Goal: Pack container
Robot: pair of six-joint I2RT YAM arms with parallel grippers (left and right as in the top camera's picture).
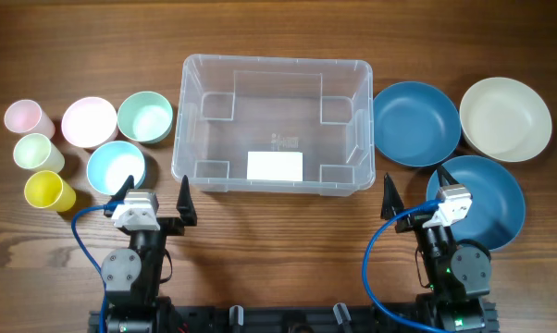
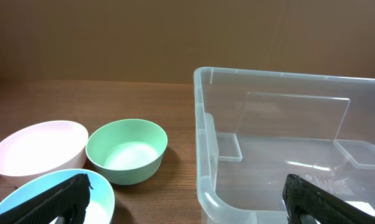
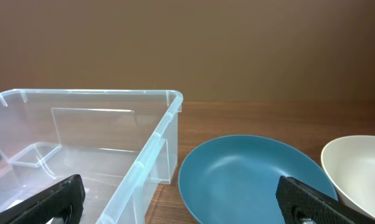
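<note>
The container (image 1: 179, 129) is a large clear plastic bin at the middle back of the table, with nothing in it but a white label (image 1: 275, 166) on its base. My left gripper (image 1: 155, 181) stands open just in front of its front left corner, between the bin and a light blue bowl (image 1: 115, 166). In the left wrist view the left gripper (image 2: 187, 194) holds nothing, and the container's corner (image 2: 203, 124) lies ahead. My right gripper (image 1: 414, 176) is open near the front right corner. The right wrist view shows the right gripper (image 3: 182, 196) empty, with the container's rim (image 3: 156, 140) to its left.
Left of the bin are a pink bowl (image 1: 89, 121), a green bowl (image 1: 145, 117), and pink (image 1: 27, 117), pale green (image 1: 36, 152) and yellow (image 1: 47, 191) cups. Right of it are two dark blue bowls (image 1: 415, 122) (image 1: 487, 199) and a cream bowl (image 1: 505, 117).
</note>
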